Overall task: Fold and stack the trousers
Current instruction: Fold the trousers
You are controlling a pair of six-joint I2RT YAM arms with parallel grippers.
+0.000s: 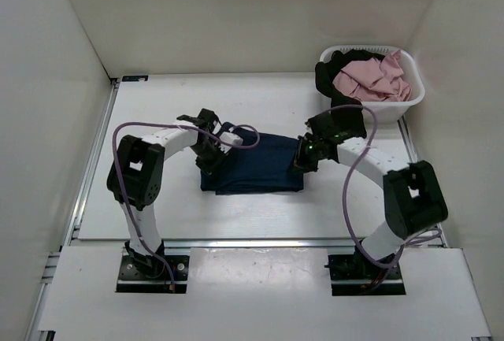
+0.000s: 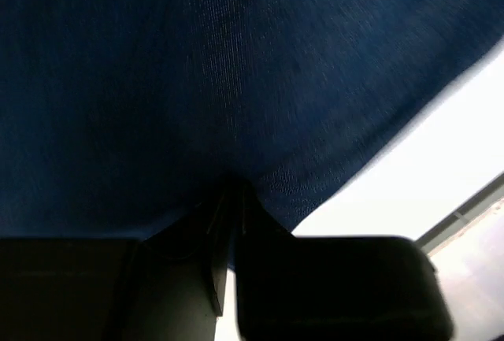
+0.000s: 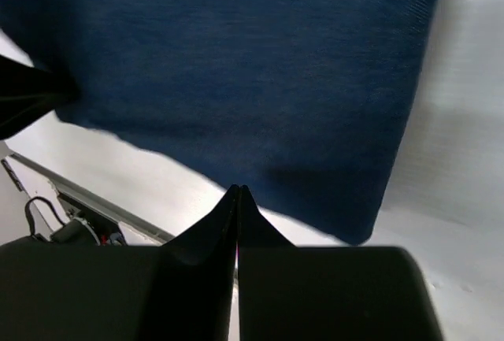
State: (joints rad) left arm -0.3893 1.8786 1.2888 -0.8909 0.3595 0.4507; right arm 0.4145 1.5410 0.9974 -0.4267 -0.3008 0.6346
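Top view: folded jeans (image 1: 256,169) mid-frame on surface (image 1: 157,199). Left wrist: left claw (image 2: 228,199) pinched shut on jeans; could undo the fold if lifted unevenly. Right wrist: right claw (image 3: 236,199) closed at jeans' edge, grip unclear; could slip off.

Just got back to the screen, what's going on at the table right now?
Both arms are on the navy trousers, which lie folded into a compact rectangle mid-table. The left gripper is at their left end, fingers shut and seemingly pinching the denim. The right gripper is at the right end, fingers shut with the tips at the cloth's edge; whether they hold fabric is unclear. The basket in the far right corner holds a black garment and a pink garment.
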